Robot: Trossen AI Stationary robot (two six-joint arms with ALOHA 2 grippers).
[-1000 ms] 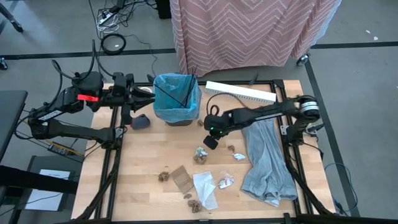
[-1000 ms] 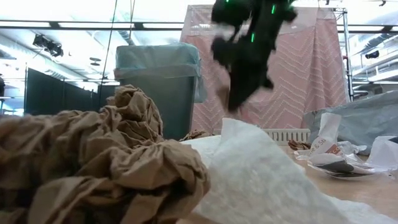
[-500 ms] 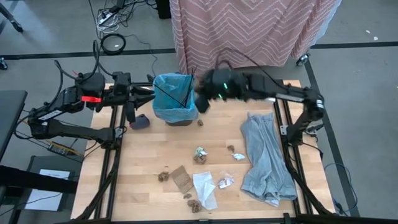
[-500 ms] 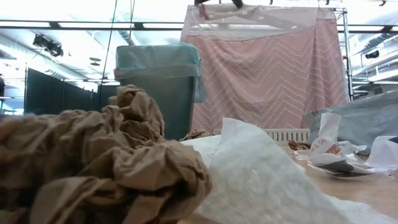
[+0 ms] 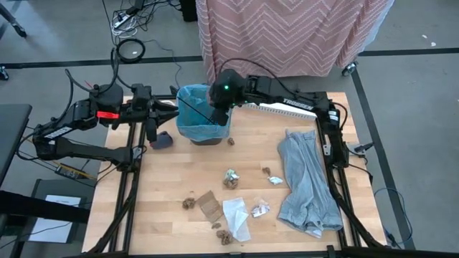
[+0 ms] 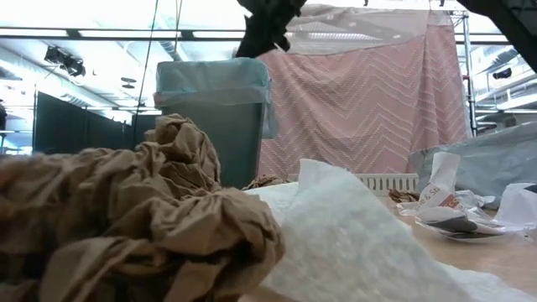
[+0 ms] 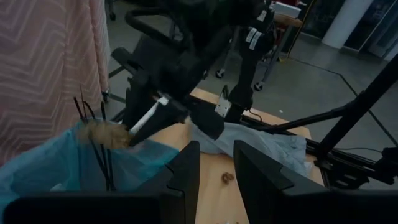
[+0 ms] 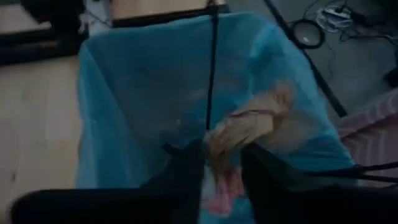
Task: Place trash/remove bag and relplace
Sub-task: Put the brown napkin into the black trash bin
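Note:
A grey bin lined with a blue bag (image 5: 203,118) stands at the table's far side, with thin dark sticks (image 7: 99,143) standing in it. My right gripper (image 5: 219,107) hangs over the bin's right rim, pointing slantwise down into the bag (image 8: 143,93), shut on a brown crumpled lump (image 8: 255,121). My left gripper (image 5: 171,106) waits level just left of the bin, open and with nothing in it (image 7: 216,168). More trash lies on the near half of the table: white paper (image 5: 237,215), a flat cardboard piece (image 5: 209,206) and brown lumps (image 5: 189,203). My right gripper has the brown lump's near end (image 8: 224,146) between its two fingers, at their free ends. The fingers slant down from the table's right side. The rest of the lump (image 7: 106,134) sticks out beyond the fingertips, clear above the open bag.
A grey cloth (image 5: 307,183) lies along the table's right side. A white slotted strip (image 5: 280,107) lies at the far edge and a dark grey-blue lump (image 5: 163,140) left of the bin. A small scrap (image 5: 231,141) lies by the bin's foot. A pink curtain (image 6: 361,101) hangs behind.
My right gripper has risen from the middle of the table, gone toward the far edge and then left, and turned about its wrist; it now hangs over the bin's mouth. My left gripper has stayed by the bin.

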